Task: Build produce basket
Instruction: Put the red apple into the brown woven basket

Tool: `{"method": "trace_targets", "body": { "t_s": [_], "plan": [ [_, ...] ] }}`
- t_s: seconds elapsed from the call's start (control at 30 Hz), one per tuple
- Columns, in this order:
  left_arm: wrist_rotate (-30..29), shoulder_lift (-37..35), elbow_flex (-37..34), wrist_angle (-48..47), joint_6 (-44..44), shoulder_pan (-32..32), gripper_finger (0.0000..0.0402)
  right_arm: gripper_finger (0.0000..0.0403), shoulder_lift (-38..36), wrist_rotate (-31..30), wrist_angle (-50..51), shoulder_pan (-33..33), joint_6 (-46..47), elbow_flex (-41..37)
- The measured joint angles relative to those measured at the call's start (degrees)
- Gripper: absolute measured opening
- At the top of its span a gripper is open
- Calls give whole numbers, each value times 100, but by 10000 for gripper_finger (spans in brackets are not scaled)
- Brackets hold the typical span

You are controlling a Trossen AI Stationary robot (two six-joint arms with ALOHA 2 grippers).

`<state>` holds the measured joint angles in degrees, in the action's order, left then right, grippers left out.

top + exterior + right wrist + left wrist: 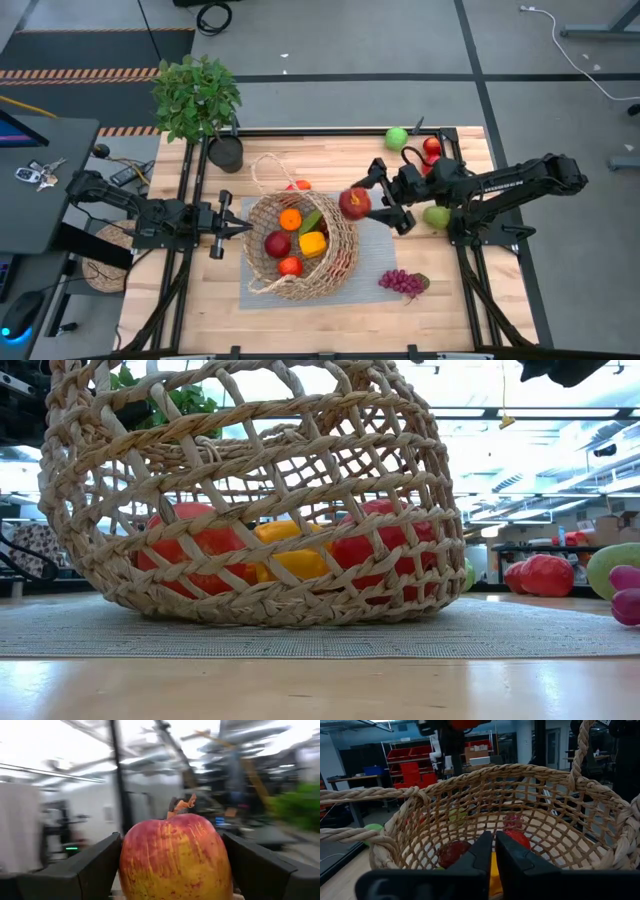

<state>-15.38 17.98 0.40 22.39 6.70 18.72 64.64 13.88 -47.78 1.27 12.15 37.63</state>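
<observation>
The right gripper (pixel 374 203) holds a red apple (pixel 354 203) between its fingers, above the right rim of the basket (pixel 300 243), which sits mid-bench with several fruits inside. The left gripper (pixel 243 229), fingers closed and empty, waits just beside the basket's left wall. Released here, the apple may strike the rim and roll out onto the bench, or bruise the fruit below.

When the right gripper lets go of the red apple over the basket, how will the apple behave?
The red apple is round and smooth, so it will probably roll once freed by the right gripper. It looks firm, held without any dent. Dropped at the basket rim, it would likely tumble inward onto the other fruit and settle against it.
</observation>
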Motion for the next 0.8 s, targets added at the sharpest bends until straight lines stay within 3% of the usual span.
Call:
{"method": "trace_targets", "body": {
  "t_s": [0.3,0.43,0.8],
  "plan": [
    [-1,0,1,0,0,-1,30,347,0,-3424,693,239,-1095,0],
    [0,2,2,0,0,0,28,347,0,-4574,816,241,-1239,0],
    [0,2,0,0,0,-2,32,347,0,-5832,1200,340,-2122,0]
  ]
}}
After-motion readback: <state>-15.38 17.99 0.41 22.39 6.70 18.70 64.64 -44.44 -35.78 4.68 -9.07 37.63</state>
